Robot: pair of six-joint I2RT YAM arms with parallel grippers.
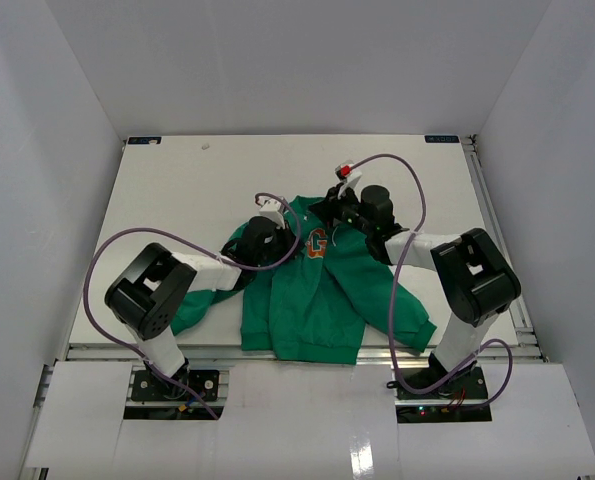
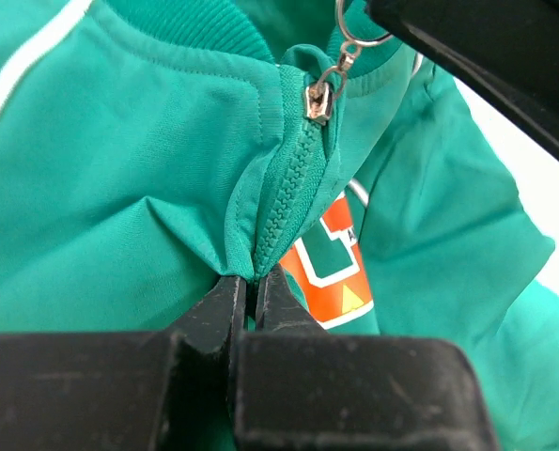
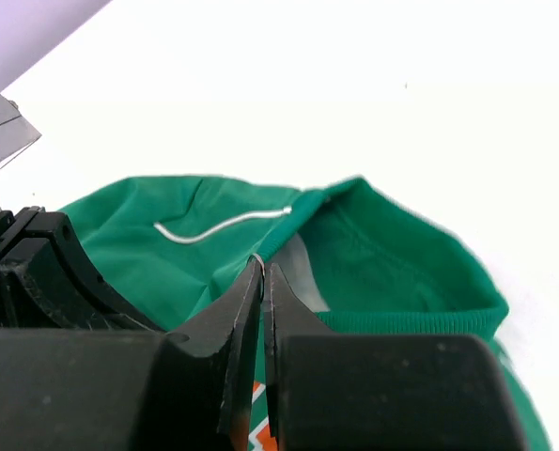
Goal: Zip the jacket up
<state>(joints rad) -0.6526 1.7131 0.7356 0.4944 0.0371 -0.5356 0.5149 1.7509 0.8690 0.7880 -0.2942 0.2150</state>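
The green jacket (image 1: 317, 290) lies flat on the white table, its orange emblem (image 1: 317, 243) up. In the left wrist view the zipper teeth (image 2: 288, 197) are closed up to the silver slider (image 2: 318, 99), which sits at the collar. My left gripper (image 2: 253, 278) is shut on the jacket fabric at the zipper, below the slider; it also shows in the top view (image 1: 282, 222). My right gripper (image 3: 262, 267) is shut on the thin metal pull ring (image 3: 257, 259) at the collar (image 3: 401, 319). The ring (image 2: 348, 42) runs from the slider up to the right fingers (image 2: 467, 47). The right gripper shows in the top view (image 1: 327, 212).
The table (image 1: 177, 190) is boxed in by white walls at the back and sides. Purple cables (image 1: 397, 165) loop off both arms. The jacket's sleeves spread to the lower left (image 1: 192, 310) and lower right (image 1: 402, 315), and its hem reaches the table's near edge.
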